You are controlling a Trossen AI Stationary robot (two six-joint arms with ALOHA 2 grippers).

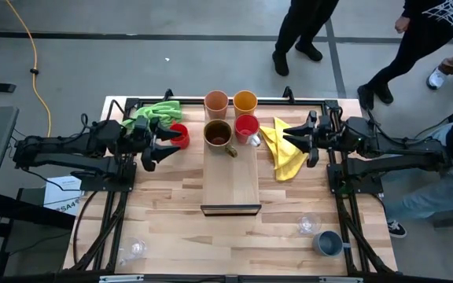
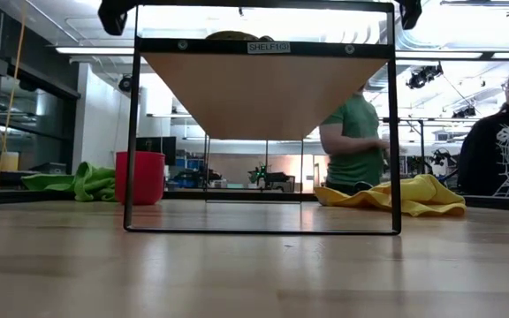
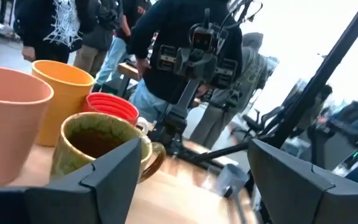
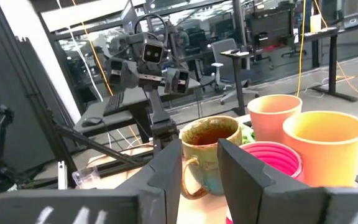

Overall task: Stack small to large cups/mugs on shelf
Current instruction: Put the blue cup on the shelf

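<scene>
My left gripper [image 1: 154, 145] hangs spread wide and empty at the desk's left edge, a red mug [image 1: 178, 135] just beyond. My right gripper [image 1: 296, 141], fingers narrowly parted, holds nothing. The brown mug [image 1: 218, 134] stands at the shelf's [image 1: 230, 177] far end.

Two dark jointed arms, black fingers [image 3: 110, 168]

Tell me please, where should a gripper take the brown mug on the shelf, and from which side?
Probably by the rim wall of the brown mug, coming from above. It stands upright with its mouth open upward, and the shelf leaves no room beneath. Its handle points toward the shelf's front right; the red mug crowds its right side, so the left rim is freer.
</scene>
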